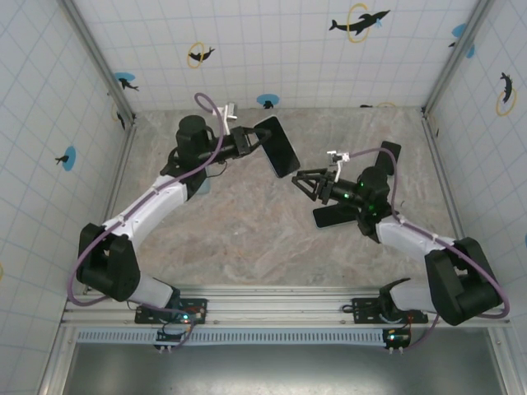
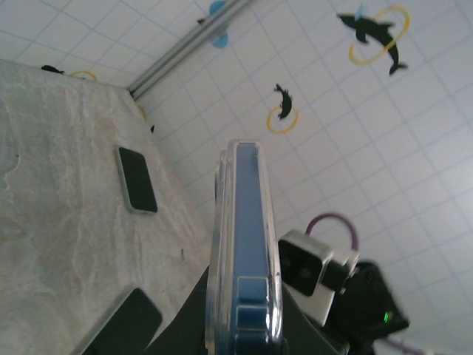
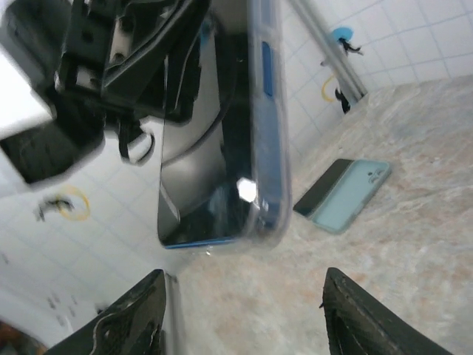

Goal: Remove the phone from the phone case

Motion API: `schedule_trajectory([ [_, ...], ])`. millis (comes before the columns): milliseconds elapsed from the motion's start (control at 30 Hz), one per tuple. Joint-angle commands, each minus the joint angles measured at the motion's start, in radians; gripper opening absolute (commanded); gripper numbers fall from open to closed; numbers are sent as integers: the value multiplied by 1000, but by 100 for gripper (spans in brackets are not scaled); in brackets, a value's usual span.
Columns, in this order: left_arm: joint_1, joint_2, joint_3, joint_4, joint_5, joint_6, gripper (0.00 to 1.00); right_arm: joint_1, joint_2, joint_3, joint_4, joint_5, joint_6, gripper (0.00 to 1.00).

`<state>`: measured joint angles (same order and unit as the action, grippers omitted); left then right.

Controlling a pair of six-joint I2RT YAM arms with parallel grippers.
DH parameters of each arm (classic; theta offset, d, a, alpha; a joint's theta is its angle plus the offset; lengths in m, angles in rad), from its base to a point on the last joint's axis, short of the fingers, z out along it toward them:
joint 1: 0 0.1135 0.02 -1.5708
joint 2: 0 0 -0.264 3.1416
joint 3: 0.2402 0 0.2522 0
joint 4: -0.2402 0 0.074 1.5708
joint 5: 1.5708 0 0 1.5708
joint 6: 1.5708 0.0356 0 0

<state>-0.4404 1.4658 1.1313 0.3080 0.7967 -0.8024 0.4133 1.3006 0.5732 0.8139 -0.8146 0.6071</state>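
Right gripper [image 3: 242, 277] sits spread apart at the bottom of its wrist view, touching nothing. Just beyond, mid-frame, the phone [image 3: 203, 163] hangs in its clear phone case [image 3: 267, 133], which the left gripper [image 1: 253, 140] has clamped. Rigid glass in slick, probably bendy plastic, so I'd peel at a case corner.

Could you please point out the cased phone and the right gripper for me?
cased phone [image 1: 279, 147], top external view, middle of its dark face.
right gripper [image 1: 297, 183], top external view, midway between its open fingertips.
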Motion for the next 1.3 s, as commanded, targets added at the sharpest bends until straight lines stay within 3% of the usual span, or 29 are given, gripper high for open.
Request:
schedule_trajectory([
  [0,5,-36,78,-123,145,288,0,-15,-24,109,-344,-211,-438,57],
  [133,6,-38,92,-186,221,416,0,-27,-10,172,-561,-239,-719,56],
  [333,6,-45,104,-285,273,563,0,-23,48,260,-719,-327,-941,51],
  [533,5,-45,95,-306,289,588,1,1,120,335,-871,-367,-1088,35],
  [633,6,-46,91,-308,293,591,1,6,140,372,-985,-369,-1194,34],
  [867,6,-45,88,-303,311,586,0,27,153,379,-987,-354,-1216,27],
  [1267,6,-39,87,-310,321,575,0,44,167,385,-916,-372,-1156,26],
])
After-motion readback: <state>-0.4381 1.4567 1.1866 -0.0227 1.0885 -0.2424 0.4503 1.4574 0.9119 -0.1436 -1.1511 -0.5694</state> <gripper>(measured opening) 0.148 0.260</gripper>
